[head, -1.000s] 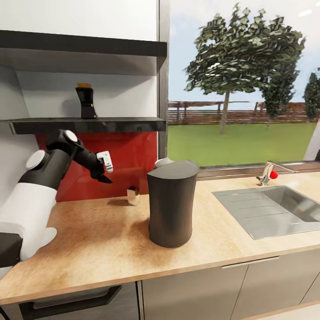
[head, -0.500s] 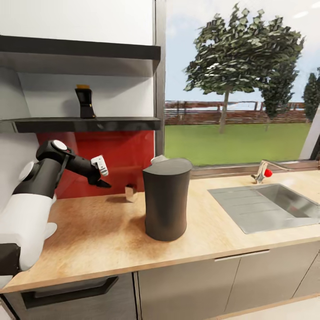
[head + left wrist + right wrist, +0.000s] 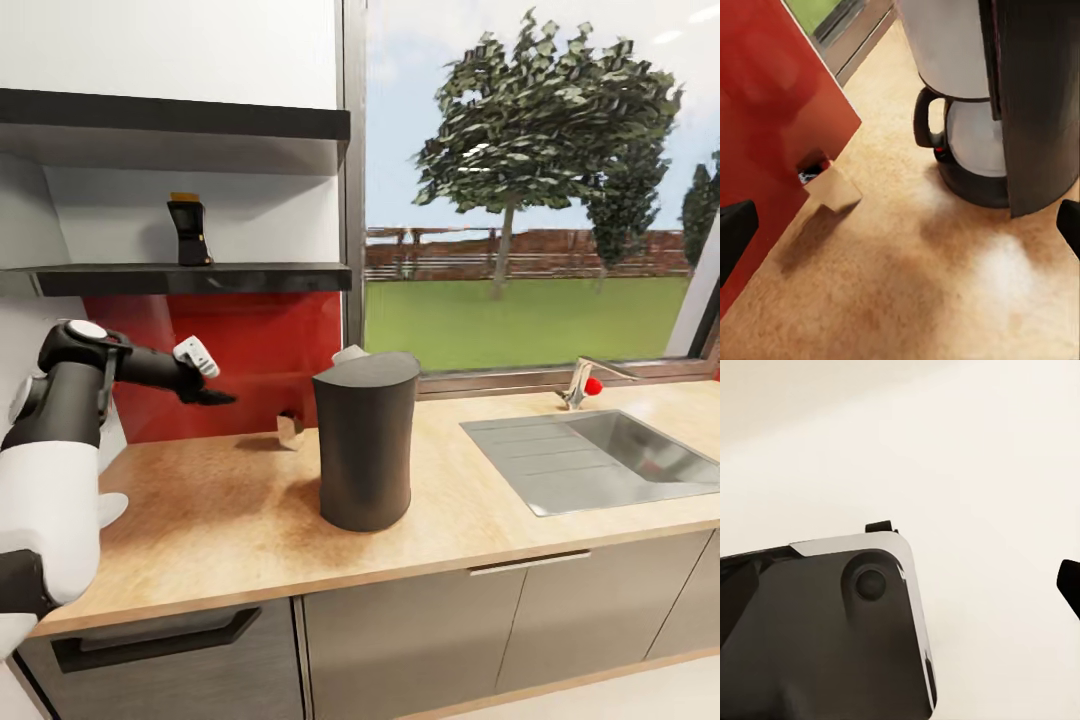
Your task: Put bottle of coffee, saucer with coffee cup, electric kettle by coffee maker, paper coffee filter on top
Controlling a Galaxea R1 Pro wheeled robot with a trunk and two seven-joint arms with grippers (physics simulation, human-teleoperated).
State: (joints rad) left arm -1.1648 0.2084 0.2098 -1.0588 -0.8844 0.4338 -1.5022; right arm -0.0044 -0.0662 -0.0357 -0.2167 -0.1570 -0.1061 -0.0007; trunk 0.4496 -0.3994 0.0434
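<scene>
left gripper [image 3: 212,396]: fingers spread wide, empty, above wooden countertop [image 3: 220,520]
right gripper: state can't tell
dark cylindrical coffee maker [image 3: 364,452]: on countertop
dark coffee bottle with orange cap [image 3: 187,231]: on black shelf [image 3: 190,279]
writing: none legible

bench [image 3: 220,520]: light wood grain, matt. coffee maker [image 3: 365,450]: dark matt shell, white glossy body behind. backsplash [image 3: 260,350]: glossy red, reflective. sink [image 3: 590,465]: brushed metal. shelf [image 3: 190,278]: black, slight sheen. left arm [image 3: 50,480]: smooth white and black plastic.
</scene>
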